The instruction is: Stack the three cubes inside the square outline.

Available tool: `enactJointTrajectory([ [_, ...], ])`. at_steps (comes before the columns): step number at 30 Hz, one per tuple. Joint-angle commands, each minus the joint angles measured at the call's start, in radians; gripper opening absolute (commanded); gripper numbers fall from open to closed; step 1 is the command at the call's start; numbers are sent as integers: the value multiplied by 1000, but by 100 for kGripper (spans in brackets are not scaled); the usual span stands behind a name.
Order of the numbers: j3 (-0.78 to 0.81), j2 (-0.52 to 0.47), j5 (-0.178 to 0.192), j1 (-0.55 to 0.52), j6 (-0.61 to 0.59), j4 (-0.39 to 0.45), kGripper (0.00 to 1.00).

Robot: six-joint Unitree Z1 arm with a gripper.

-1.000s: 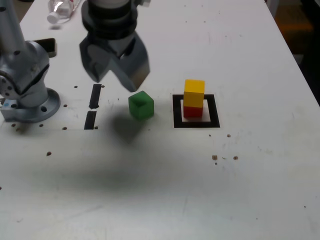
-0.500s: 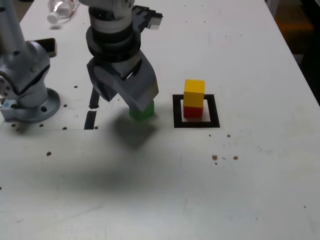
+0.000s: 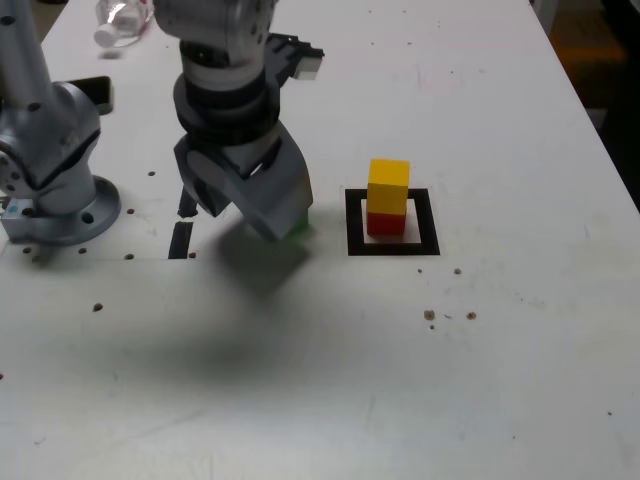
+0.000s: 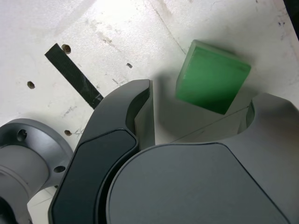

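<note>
Since the earlier frame, the gripper has lowered toward the table, now hiding most of the green cube in the exterior view. Jaw state: apart, nothing clamped. In the wrist view, the green cube lies beyond the gap between the fingertips, on the table. The red cube sits inside the square outline, and the yellow cube is stacked on top of it. The green cube is outside the outline, toward the exterior view's left.

Green cube mostly hidden behind gripper
</note>
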Motion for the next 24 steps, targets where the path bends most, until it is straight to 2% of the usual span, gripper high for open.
enactJointTrajectory([
  [1, -3, 17, 2, 0, 1, -8, 76],
  [20, -21, 95, -4, 6, 1, -49, 73],
  [22, -20, 98, -6, 8, 0, -52, 70],
  [24, -16, 99, -9, 9, 0, -67, 58],
])
